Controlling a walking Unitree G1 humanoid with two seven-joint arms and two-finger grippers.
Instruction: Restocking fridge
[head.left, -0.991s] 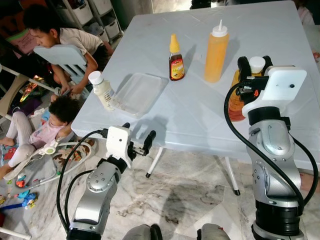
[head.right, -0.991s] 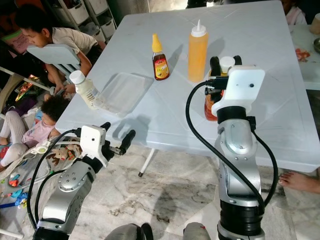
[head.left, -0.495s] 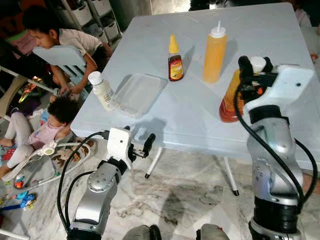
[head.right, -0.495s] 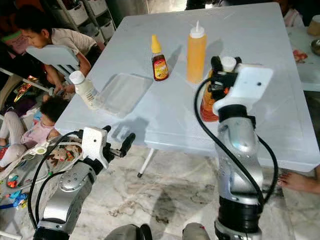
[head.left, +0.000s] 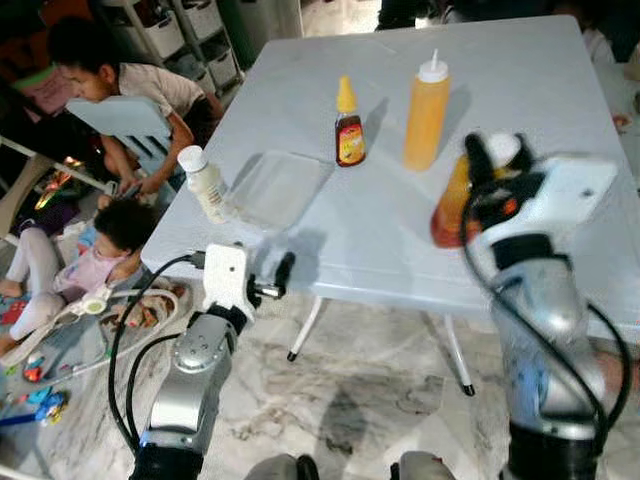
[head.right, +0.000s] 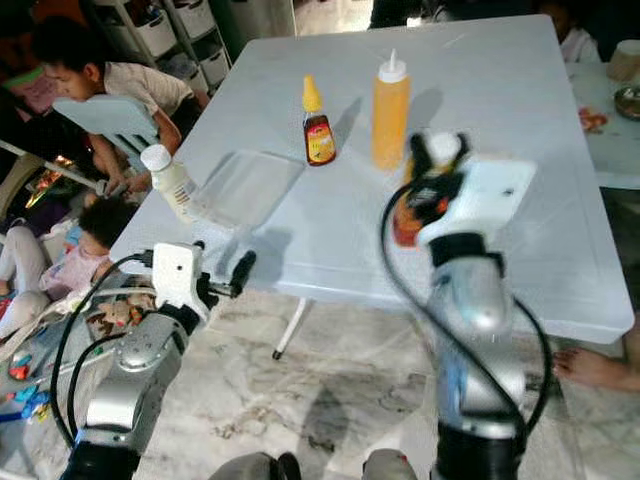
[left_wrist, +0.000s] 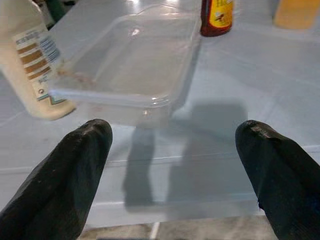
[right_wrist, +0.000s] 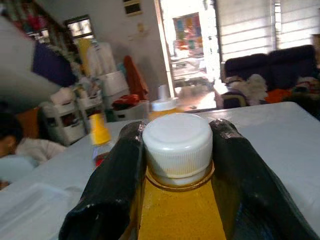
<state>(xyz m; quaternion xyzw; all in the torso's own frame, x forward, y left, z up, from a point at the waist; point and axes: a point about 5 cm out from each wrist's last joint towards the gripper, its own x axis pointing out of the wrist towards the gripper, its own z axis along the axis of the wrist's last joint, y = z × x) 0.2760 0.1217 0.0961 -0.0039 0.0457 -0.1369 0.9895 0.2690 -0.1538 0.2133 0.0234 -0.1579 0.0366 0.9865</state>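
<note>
- My right gripper (right_wrist: 175, 165) clamps the neck of a white-capped amber oil bottle (head.left: 455, 195), tilted near the white plastic table's (head.left: 350, 230) front edge.
- My left gripper (left_wrist: 175, 165) hangs wide open before that edge, facing the clear plastic tray (left_wrist: 130, 65).

This is a home, a lived-in family room. A white plastic table (head.left: 520, 120) stands on a marble floor (head.left: 370, 400). Beside its left edge two children (head.left: 100, 70) sit among toys (head.left: 40, 370). A dark sofa (right_wrist: 265, 62) stands by bright windows.
</note>
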